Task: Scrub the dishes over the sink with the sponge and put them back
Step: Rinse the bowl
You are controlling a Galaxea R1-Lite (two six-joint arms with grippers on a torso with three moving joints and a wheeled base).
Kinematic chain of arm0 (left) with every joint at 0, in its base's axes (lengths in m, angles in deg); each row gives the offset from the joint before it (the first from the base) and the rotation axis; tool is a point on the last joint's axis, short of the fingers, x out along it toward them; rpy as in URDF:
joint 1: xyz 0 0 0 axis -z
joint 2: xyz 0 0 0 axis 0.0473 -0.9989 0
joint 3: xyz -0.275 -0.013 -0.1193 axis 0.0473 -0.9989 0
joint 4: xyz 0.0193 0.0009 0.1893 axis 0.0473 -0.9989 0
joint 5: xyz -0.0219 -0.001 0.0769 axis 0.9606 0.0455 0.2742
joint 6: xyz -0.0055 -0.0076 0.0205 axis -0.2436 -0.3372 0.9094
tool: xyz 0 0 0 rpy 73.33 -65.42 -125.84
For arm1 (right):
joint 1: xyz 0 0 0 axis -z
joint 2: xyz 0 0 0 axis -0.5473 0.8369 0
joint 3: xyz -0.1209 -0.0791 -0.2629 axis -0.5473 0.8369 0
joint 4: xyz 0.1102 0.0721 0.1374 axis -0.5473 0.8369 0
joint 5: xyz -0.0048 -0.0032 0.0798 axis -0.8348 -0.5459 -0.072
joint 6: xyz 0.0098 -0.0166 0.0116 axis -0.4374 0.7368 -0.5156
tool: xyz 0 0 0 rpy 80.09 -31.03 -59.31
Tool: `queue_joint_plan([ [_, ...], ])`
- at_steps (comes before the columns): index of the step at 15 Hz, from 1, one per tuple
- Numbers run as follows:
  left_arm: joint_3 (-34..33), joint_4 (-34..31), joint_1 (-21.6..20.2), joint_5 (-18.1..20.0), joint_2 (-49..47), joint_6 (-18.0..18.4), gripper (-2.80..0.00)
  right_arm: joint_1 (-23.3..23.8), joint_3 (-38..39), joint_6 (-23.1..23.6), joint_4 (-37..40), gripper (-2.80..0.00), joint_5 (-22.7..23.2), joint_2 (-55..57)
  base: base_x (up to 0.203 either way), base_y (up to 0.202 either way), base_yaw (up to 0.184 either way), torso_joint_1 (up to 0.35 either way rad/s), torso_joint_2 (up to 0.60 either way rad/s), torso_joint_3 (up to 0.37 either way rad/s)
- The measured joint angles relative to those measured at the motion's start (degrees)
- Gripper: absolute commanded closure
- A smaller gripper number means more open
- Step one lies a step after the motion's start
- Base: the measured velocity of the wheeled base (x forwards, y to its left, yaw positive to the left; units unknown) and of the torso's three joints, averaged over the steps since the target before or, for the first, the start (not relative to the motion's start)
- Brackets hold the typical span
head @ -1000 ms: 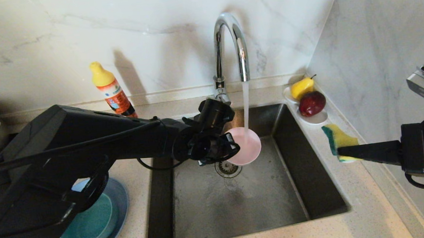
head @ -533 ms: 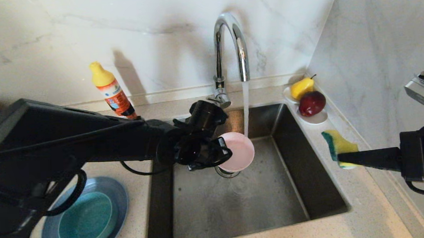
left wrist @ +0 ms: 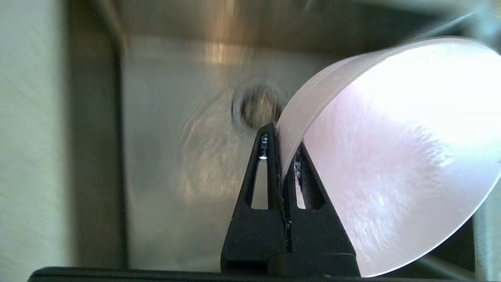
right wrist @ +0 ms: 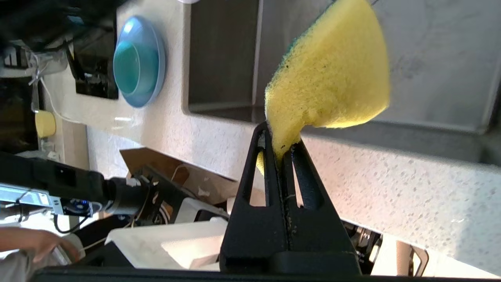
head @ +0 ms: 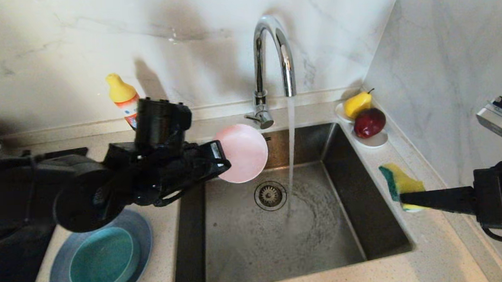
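Observation:
My left gripper is shut on the rim of the small pale pink bowl, holding it tipped on edge above the sink's left rear corner, clear of the water stream. The teal bowl sits inside the grey-blue plate on the counter left of the sink. My right gripper is shut on the yellow sponge with its green side, above the counter right of the sink.
The chrome tap runs water onto the basin floor beside the drain strainer. An orange bottle with a yellow cap stands at the back wall. A white oval dish holds a pear and a red apple.
My left arm drew back and up to the left, carrying the pink bowl out from under the water stream and turning it onto its edge. The right gripper with the sponge barely moved.

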Motion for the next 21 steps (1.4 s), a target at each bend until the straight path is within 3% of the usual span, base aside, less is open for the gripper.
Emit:
queue_joint_plan([
  [3, -8.1, 15.9, -0.8, 0.0, 4.9, 6.8, 0.00, 0.0, 0.9, -0.1, 0.0, 0.00, 0.0, -0.1, 0.000, 0.000, 0.000, 0.000, 0.00, 0.000],
  [6, -13.3, 30.9, -1.0, 0.3, 6.7, 10.7, 0.00, 0.0, 1.2, -0.1, 0.0, 0.00, 0.4, -0.2, 0.000, 0.000, 0.000, 0.000, 0.00, 0.000],
  [10, -17.9, 45.6, -1.1, 2.9, 7.5, 11.6, 0.00, 0.0, 1.7, -0.1, -0.1, 0.00, 1.3, -0.2, 0.000, 0.000, 0.000, 0.000, 0.00, 0.000],
  [14, -23.2, 60.5, -1.7, 10.8, 8.0, 11.7, 0.00, 0.0, 2.0, -0.2, -0.5, 0.00, 1.3, -0.1, 0.000, 0.000, 0.000, 0.000, 0.00, 0.000],
  [18, -26.1, 67.6, -3.0, 15.0, 8.2, 11.3, 0.00, 0.0, 2.0, -0.1, -0.7, 0.00, 1.3, 0.2, 0.000, 0.000, 0.000, 0.000, 0.00, 0.000],
  [21, -27.6, 68.6, -3.5, 16.7, 8.3, 11.6, 0.00, 0.0, 1.9, -0.1, -1.2, 0.00, 1.3, 0.5, 0.000, 0.000, 0.000, 0.000, 0.00, 0.000],
])
